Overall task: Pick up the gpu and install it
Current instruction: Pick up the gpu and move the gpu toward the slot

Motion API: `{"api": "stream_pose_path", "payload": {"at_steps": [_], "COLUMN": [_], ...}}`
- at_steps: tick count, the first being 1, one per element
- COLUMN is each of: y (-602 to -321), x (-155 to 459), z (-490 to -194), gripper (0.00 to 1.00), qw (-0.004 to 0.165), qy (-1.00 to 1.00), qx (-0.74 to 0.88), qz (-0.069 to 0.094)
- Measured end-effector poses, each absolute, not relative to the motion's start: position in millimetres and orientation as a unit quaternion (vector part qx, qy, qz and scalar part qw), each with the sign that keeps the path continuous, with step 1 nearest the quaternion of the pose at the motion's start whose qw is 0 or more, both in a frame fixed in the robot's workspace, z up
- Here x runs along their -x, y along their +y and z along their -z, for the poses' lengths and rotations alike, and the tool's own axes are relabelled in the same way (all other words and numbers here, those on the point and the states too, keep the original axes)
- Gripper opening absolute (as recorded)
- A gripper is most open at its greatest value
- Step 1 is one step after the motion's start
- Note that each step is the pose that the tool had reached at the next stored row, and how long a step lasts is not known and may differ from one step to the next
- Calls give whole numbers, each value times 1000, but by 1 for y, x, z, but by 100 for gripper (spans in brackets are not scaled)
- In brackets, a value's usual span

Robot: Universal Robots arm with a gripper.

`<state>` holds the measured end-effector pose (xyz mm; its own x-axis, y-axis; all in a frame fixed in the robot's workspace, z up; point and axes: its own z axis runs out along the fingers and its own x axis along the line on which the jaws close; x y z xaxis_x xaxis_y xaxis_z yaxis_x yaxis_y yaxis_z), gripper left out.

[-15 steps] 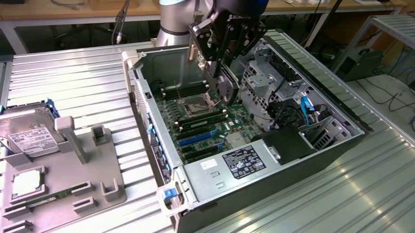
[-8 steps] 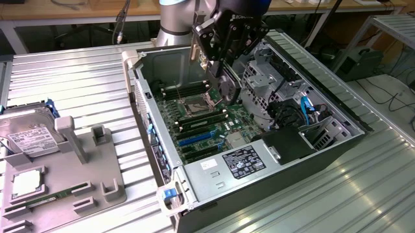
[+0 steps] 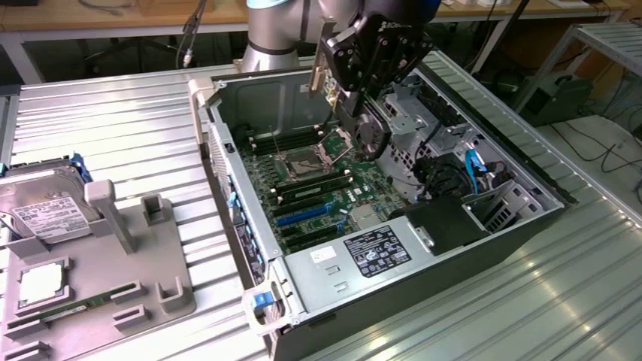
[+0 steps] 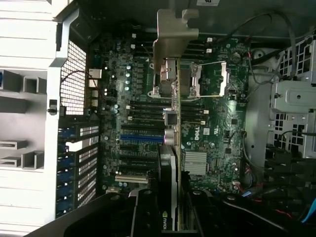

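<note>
Pickup is complete: the gpu [image 4: 168, 148] hangs edge-on, clamped between the jaws of the gripper [image 3: 361, 94], above the motherboard [image 4: 217, 133] inside the open computer case [image 3: 522, 173]. Installation remains: the card appears clear of the board, not yet seated in any expansion slot [image 4: 140, 138].

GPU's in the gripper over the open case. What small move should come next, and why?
Probably turn it about the vertical, at this height, into line with the blue slot. The gripper holds the gpu upright over the processor socket, above the case walls. Its lower edge seems not lined up with that slot, so lowering here would likely miss.
</note>
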<state>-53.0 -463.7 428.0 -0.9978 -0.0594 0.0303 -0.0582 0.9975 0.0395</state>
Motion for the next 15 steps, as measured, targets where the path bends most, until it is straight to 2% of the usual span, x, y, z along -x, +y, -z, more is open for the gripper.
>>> {"api": "stream_pose_path", "payload": {"at_steps": [15], "y": [-464], "x": [41], "z": [-428], "gripper": [27], "qw": [16], "qy": [-999], "qx": [-29], "qz": [19]}}
